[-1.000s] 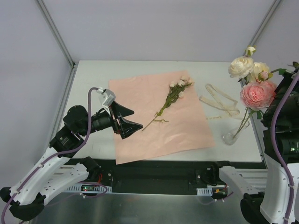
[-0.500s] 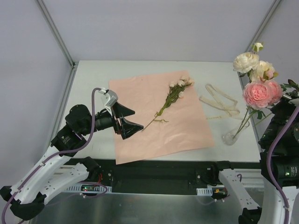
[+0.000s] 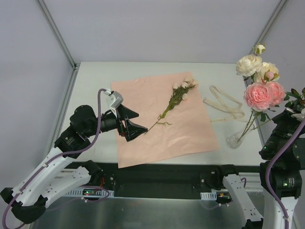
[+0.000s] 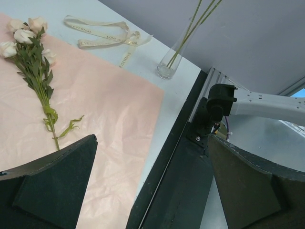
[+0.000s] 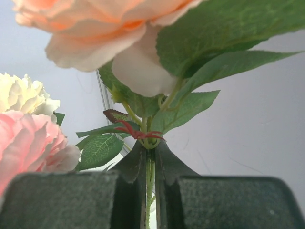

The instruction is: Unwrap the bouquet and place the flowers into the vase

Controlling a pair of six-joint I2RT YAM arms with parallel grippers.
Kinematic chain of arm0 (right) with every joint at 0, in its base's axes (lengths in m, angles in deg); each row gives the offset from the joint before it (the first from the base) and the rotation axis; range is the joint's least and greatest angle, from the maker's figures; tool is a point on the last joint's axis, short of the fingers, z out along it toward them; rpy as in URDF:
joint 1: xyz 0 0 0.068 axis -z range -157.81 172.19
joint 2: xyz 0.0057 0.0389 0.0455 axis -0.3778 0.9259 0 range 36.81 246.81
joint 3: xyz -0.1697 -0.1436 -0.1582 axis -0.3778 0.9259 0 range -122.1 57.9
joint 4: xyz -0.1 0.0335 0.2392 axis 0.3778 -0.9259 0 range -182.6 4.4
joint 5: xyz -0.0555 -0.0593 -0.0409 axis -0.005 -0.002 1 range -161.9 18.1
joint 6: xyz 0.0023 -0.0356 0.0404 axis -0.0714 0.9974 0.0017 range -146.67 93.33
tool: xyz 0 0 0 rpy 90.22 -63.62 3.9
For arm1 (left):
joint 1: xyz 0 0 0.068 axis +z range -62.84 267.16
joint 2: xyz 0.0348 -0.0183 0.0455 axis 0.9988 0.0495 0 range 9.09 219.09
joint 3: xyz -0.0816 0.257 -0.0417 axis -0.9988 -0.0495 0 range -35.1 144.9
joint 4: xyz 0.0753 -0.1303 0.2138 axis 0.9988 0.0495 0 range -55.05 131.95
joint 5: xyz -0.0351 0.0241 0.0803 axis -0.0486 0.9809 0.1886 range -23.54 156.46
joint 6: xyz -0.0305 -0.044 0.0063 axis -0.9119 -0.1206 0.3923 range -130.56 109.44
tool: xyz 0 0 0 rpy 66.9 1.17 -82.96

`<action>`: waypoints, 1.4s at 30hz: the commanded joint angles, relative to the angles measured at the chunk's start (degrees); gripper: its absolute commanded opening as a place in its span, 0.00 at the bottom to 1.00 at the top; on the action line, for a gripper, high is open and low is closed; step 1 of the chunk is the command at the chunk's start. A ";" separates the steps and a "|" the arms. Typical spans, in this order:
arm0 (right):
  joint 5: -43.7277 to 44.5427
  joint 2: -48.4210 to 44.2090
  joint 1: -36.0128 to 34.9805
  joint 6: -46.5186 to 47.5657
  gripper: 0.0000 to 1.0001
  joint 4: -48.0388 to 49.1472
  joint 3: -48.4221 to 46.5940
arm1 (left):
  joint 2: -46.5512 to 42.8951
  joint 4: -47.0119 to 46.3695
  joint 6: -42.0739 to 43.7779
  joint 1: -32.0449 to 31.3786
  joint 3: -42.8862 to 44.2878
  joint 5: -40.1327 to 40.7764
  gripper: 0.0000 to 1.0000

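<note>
2 white-and-black arms (image 3: 50, 167), purple cables (image 3: 98, 114), black jaws

Bright, soft, even light; shadows faint.
Top view sharp; right wrist cam blurs the near flowers (image 5: 90, 33), bkgd washed pale.

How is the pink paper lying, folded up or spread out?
Spread out. The pink paper lies flat on the table as one open sheet, with a small bunch of roses on top.

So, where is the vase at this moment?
In the top view, the vase stands on the right side of the table, near its front edge, just right of the paper corner and nearer than the ribbon.
</note>
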 commanded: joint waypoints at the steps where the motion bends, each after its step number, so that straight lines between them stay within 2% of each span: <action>1: 0.16 -1.26 0.35 -1.79 0.00 6.12 0.90 | 0.16 -1.97 1.32 0.51 0.43 -1.37 0.99; 24: -0.63 -1.97 0.43 -0.56 0.00 7.62 0.91 | 2.09 -3.11 0.53 0.42 0.87 -2.43 0.99; 42: -0.71 -9.70 0.35 -2.05 0.00 8.33 15.84 | 1.65 -3.11 0.88 0.42 -0.27 -2.07 0.99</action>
